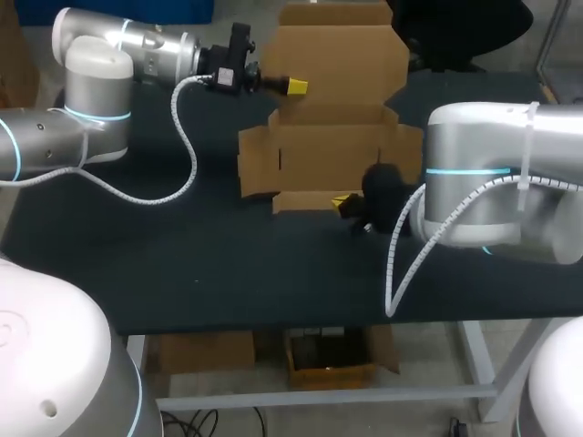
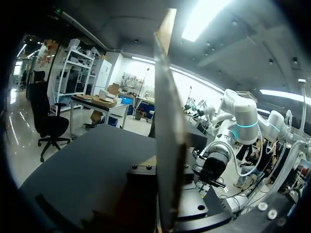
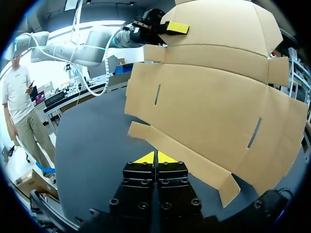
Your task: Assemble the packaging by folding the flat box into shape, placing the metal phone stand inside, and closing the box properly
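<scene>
The flat box lies on the table with its rear panel raised. My left gripper clamps that panel's left edge. My right gripper sits at the near flap.

The flat box lies on the table, in the middle toward the far side. The left gripper is at the left edge of the box's rear panel and grips it from both sides. The right gripper is at the box's near flap, with its closed tips above that flap
</scene>
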You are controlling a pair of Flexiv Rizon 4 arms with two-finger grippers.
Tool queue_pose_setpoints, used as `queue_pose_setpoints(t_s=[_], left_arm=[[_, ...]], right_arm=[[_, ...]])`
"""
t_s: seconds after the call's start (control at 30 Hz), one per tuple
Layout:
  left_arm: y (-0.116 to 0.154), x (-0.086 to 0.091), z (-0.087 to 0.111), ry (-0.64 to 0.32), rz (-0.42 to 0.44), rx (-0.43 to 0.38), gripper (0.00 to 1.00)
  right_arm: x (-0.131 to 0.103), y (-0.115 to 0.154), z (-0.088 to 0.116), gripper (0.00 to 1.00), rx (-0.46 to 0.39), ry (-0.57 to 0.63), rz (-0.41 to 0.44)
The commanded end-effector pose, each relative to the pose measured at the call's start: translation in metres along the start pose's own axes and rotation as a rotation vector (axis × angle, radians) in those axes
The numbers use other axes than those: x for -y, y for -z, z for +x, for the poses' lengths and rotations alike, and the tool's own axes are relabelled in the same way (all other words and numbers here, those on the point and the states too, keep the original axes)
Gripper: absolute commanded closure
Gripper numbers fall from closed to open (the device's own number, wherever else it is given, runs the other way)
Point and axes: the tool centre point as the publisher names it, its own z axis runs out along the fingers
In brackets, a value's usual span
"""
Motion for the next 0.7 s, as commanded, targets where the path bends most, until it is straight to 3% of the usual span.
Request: queue_pose_setpoints(t_s=[0.03, 0.7], left_arm=[[0.001, 0.001, -0.009, 0.0, -0.006, -0.058, 1.0], [0.003, -0.01, -0.019, -0.004, 0.012, -0.1, 1.0]], right_arm=[[0.001, -0.01, 0.003, 1.0, 0.058, 0.0, 0.008], [0.013, -0.032, -0.011, 1.0, 0.196, -0.049, 0.017]])
